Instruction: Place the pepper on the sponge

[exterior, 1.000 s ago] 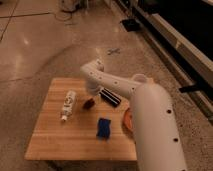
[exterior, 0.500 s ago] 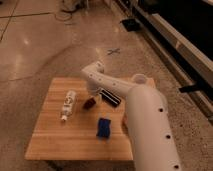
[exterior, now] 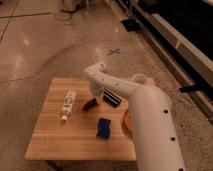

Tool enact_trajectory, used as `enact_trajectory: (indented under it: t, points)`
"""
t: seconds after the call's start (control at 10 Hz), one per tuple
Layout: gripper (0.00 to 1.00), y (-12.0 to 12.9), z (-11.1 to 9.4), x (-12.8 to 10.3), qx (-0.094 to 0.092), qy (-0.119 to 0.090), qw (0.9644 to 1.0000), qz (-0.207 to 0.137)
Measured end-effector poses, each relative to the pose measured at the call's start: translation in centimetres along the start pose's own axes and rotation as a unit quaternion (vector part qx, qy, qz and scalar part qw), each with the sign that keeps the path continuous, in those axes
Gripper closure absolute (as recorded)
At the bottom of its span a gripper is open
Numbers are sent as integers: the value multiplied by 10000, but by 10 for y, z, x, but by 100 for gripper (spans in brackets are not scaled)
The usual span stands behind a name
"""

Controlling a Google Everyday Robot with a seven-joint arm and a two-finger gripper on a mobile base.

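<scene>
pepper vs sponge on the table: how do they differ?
Colour: the pepper is dark red-brown, the sponge deep blue.
Shape: the pepper is elongated and tapered, the sponge a rectangular block.
Position: the pepper lies right at the end effector, farther back; the sponge sits apart from both, nearer the front edge.
Shared: both are small and on the wooden table.

From where I stand, little shifts. The thick white forearm (exterior: 150,120) behind the gripper (exterior: 96,97) leans in over the table and eases back, so the sliver of red bowl (exterior: 127,120) narrows, then widens. The gripper hangs right against the pepper (exterior: 89,104).
</scene>
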Motion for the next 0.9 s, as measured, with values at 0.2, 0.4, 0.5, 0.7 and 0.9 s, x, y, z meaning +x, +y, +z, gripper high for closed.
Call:
enact_trajectory:
  t: [0.2,0.4,0.5,0.7,0.9]
  points:
    - [100,21,-19,-5,-32,-162,9998,97]
    - [100,53,-37,6,-124,-288,9992,253]
    - [100,72,-46,14,-172,-355,9986,342]
    - [100,111,-58,33,-270,-463,9972,514]
    - [100,140,-61,41,-358,-519,9964,575]
